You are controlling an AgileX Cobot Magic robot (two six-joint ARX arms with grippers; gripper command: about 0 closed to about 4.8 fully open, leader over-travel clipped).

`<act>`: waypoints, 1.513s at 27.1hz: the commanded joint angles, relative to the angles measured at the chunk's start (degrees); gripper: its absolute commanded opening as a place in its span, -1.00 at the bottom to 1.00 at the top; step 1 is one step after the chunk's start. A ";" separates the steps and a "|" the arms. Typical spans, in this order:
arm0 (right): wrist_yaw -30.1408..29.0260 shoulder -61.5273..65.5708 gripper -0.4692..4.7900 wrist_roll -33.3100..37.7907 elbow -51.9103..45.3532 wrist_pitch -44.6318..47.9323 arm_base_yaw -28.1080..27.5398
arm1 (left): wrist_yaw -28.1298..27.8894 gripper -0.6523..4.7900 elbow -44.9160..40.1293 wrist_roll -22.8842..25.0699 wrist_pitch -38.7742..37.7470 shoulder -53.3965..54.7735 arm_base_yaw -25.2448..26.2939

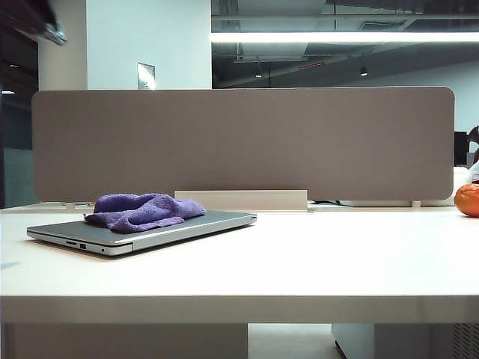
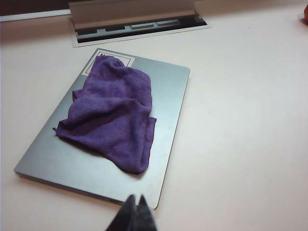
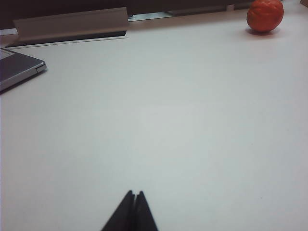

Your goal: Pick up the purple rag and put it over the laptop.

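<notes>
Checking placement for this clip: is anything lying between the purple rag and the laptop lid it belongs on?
Nothing visible: the fuzzy purple rag lies crumpled directly on the thin silver-grey laptop's closed lid. The left gripper is shut above, holding nothing.

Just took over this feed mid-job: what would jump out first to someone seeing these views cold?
The purple rag lies crumpled on the closed lid of the laptop, on the left of the white table; it covers only part of the lid. An orange round object sits at the table's far right edge. The left gripper hangs shut above the laptop's near edge, holding nothing; the right gripper is shut over bare table.
</notes>
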 commanded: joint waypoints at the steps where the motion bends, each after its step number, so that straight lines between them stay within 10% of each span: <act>1: 0.11 -0.04 -0.74 -0.15 -0.20 0.55 0.04 | 0.20 -0.78 -4.24 0.02 0.72 -5.90 -0.04; 29: 0.11 -0.04 -0.74 -0.15 -0.20 0.57 0.07 | 0.20 -0.78 -19.47 -4.00 -4.04 -27.43 -0.04; 41: -0.11 -0.11 -0.74 -0.15 -0.20 0.57 0.11 | -13.20 -0.78 -25.49 1.01 10.14 -29.62 -1.99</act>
